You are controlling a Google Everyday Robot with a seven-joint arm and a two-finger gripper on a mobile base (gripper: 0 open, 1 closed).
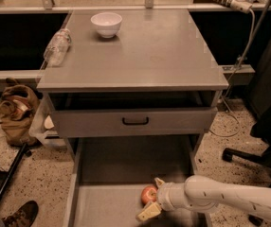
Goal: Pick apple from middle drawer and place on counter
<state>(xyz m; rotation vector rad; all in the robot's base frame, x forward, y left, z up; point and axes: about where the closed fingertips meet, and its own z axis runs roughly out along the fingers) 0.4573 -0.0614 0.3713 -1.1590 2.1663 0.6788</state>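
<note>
The apple [149,194], small and red with a yellowish patch, lies on the floor of the open middle drawer [112,164], near its front right. My gripper [153,197] comes in from the right on a white arm and sits right at the apple, one cream finger behind it and one in front, low. The fingers straddle the apple with space between them. The counter [149,51] is the flat grey top of the cabinet above.
A white bowl [106,23] and a lying clear plastic bottle [56,47] sit on the counter's left part. The top drawer front with a black handle [135,121] overhangs the drawer's rear. A brown bag [17,112] and a black chair base [249,157] flank the cabinet.
</note>
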